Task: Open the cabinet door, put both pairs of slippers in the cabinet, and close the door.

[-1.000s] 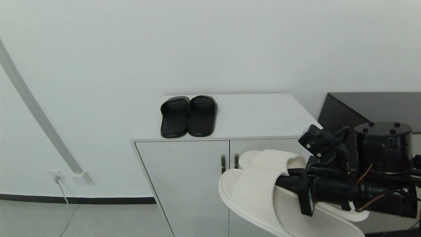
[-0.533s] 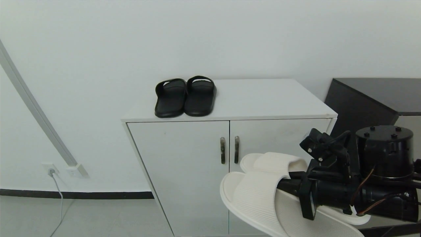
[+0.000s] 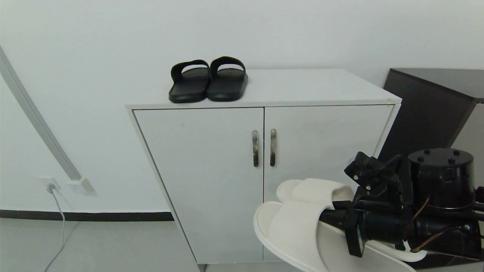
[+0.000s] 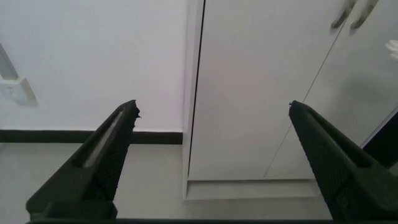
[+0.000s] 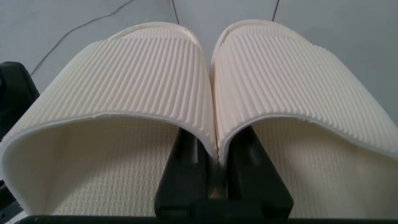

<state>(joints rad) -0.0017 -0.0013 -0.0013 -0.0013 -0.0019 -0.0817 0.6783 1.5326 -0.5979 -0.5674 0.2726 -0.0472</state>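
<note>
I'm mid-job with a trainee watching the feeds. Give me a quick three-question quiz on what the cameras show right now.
1. True or false: a door of the cabinet stands open.
2. Where are the black slippers? A: on the floor. B: on top of the cabinet. C: inside the cabinet.
3. Fill in the blank: the right claw is shut on the ____ pair.

Key: 1 false, both doors are shut. 2 B. 3 white: it holds the white slippers by their straps.
</note>
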